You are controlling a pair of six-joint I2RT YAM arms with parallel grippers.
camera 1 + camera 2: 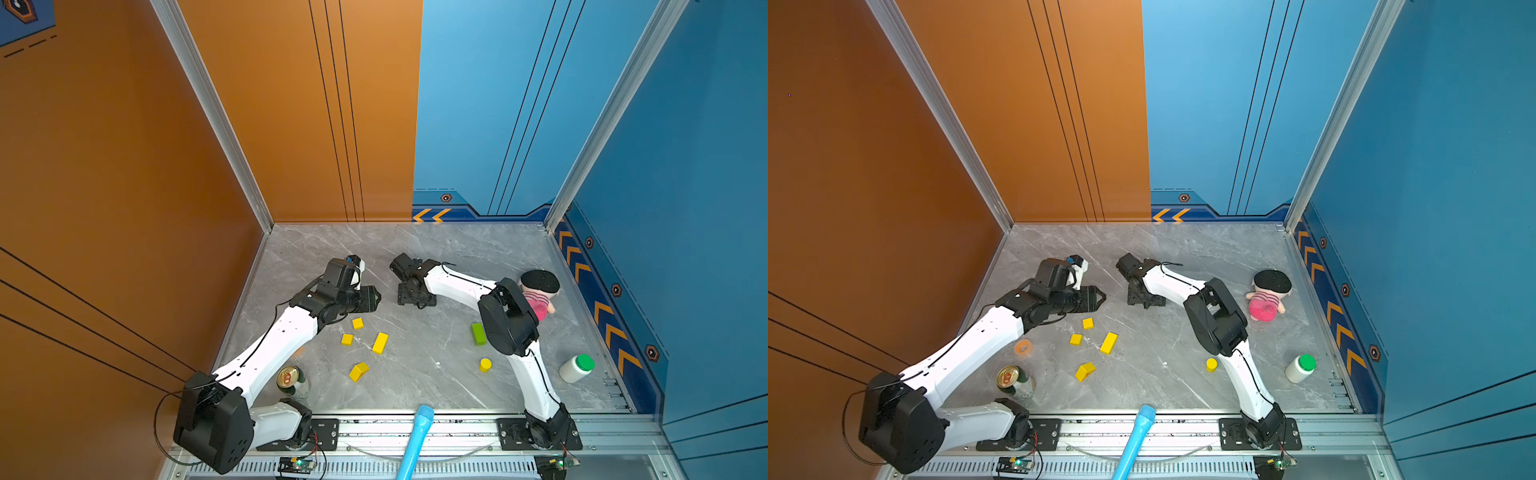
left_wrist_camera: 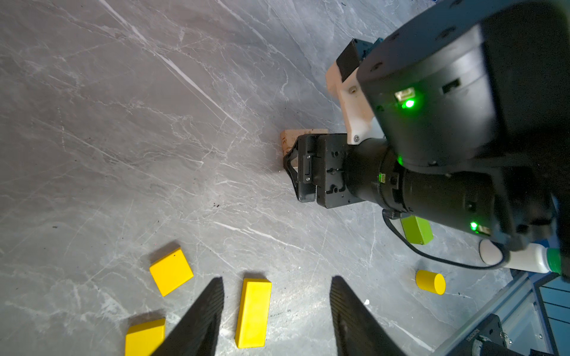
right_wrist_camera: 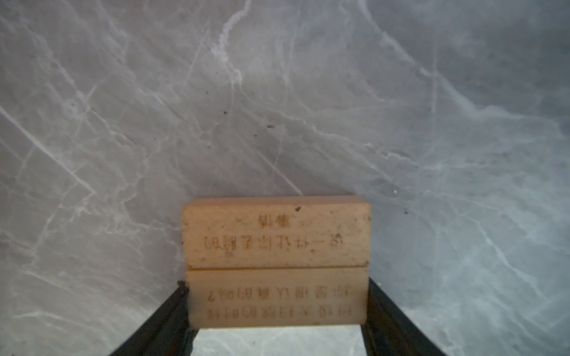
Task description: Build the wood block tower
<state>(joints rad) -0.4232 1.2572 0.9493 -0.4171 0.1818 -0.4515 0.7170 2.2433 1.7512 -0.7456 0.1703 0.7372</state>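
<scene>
Beyond the yellow blocks (image 1: 380, 343), right pincer (image 3: 276, 287) astride the near tan plank (image 3: 277, 300), grip unclear; left pincer (image 2: 277, 279) wide.

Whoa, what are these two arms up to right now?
Tower building has barely begun. The right pincer flanks one of two tan planks lying side by side on the table; whether it grips is unclear. The left pincer hangs open near a yellow bar, holding nothing. Two yellow cubes, a green bar and a yellow cylinder lie loose.
</scene>
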